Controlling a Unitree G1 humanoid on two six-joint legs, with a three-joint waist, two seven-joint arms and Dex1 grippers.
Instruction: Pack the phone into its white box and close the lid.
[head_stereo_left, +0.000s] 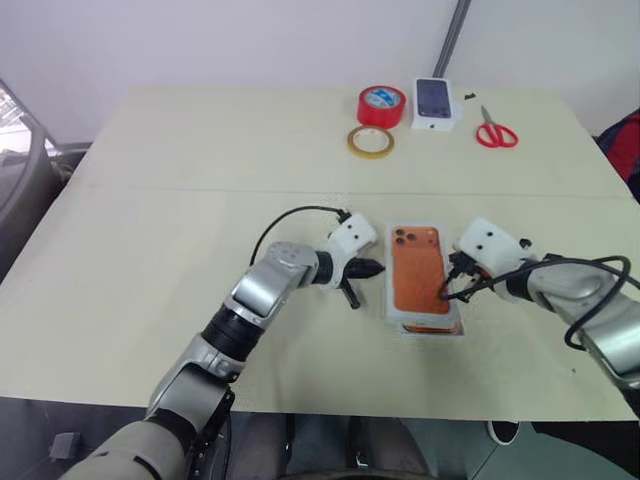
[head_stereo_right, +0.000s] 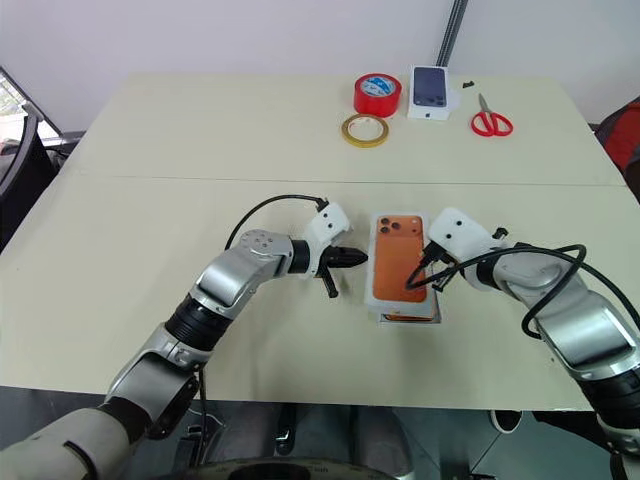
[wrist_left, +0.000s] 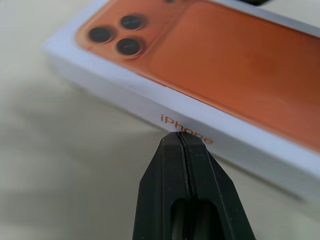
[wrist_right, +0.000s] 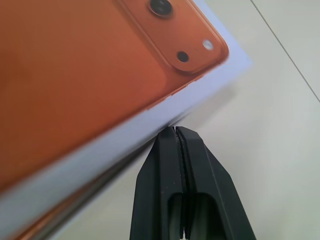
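Lower centre of the head views, the white rectangular cardboard lid (head_stereo_left: 418, 275) with an orange phone printed on top sits over the shallow white box (head_stereo_left: 435, 329). The box's near end pokes out below it, so the lid looks askew and not fully seated. The phone is presumably underneath; I cannot see it.

The left gripper (wrist_left: 179, 135) has its black fingers pressed together and empty, tip at the lid's lettered side wall. The right gripper (wrist_right: 174, 130), also pinched together on nothing, points at the opposite edge.

Risks: uneven sideways nudges could slide the whole package across the pale table (head_stereo_left: 150, 250) or wedge the lid crooked. The right tip could catch under the rim and lever it up.

Upper centre-right, well apart, are a red tape roll (head_stereo_left: 382, 105), a yellow tape ring (head_stereo_left: 370, 141), a small white carton (head_stereo_left: 437, 103) and red-handled scissors (head_stereo_left: 496, 131).
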